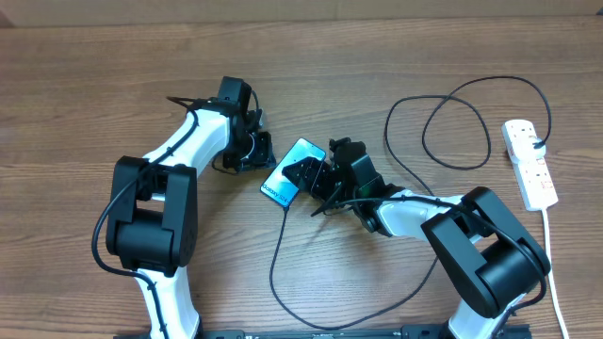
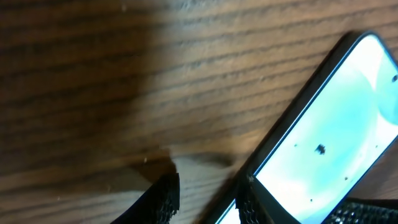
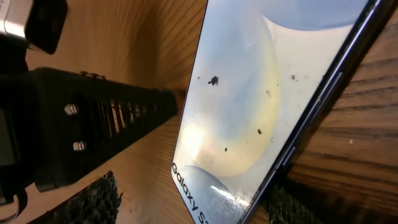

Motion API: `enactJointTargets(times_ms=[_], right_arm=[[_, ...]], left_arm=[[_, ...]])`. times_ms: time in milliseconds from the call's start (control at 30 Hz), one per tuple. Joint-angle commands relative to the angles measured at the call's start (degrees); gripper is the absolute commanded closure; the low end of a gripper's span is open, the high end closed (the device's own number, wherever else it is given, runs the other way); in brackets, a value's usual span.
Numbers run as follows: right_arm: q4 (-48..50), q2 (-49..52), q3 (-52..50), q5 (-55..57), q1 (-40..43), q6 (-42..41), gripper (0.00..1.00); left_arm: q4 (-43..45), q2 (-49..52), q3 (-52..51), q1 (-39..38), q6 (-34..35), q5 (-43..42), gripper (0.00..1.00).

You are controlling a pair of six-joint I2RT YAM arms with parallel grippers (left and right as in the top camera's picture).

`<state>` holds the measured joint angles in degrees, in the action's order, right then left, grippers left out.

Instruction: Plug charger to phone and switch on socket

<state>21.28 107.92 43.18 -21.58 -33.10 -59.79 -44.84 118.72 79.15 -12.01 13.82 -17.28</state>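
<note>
Two pincers crowd one phone [image 1: 290,171], and that is your risk: a squeeze on its thin edge from either side could flick it up or skid it across the tabletop [image 1: 94,75], away from the plug. Your left pincer [image 2: 206,200] stands narrow, the phone's corner edge in its gap; whether it truly bites, you cannot tell from that blurred view. Your right pincer [image 3: 186,206] stands wide astride the phone's Galaxy end, one pad [image 3: 293,209] against a long edge, clamping nothing. Neither holds the charger [image 1: 275,264], which lies loose just beside the phone; the socket [image 1: 529,165] sits well apart from it.
</note>
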Motion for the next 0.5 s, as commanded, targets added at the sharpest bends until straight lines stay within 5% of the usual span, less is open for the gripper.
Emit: enactJointTargets(times_ms=[0, 467], right_arm=[[-2.89, 4.39, -2.32, 3.54, -0.7, 0.17, 0.24], [-2.4, 4.39, -2.32, 3.56, -0.7, 0.17, 0.23]], left_arm=[[-2.32, 5.68, -4.92, 0.35, -0.57, 6.21, 0.67], [-3.67, 5.68, -6.62, 0.35, -0.92, 8.07, 0.67]])
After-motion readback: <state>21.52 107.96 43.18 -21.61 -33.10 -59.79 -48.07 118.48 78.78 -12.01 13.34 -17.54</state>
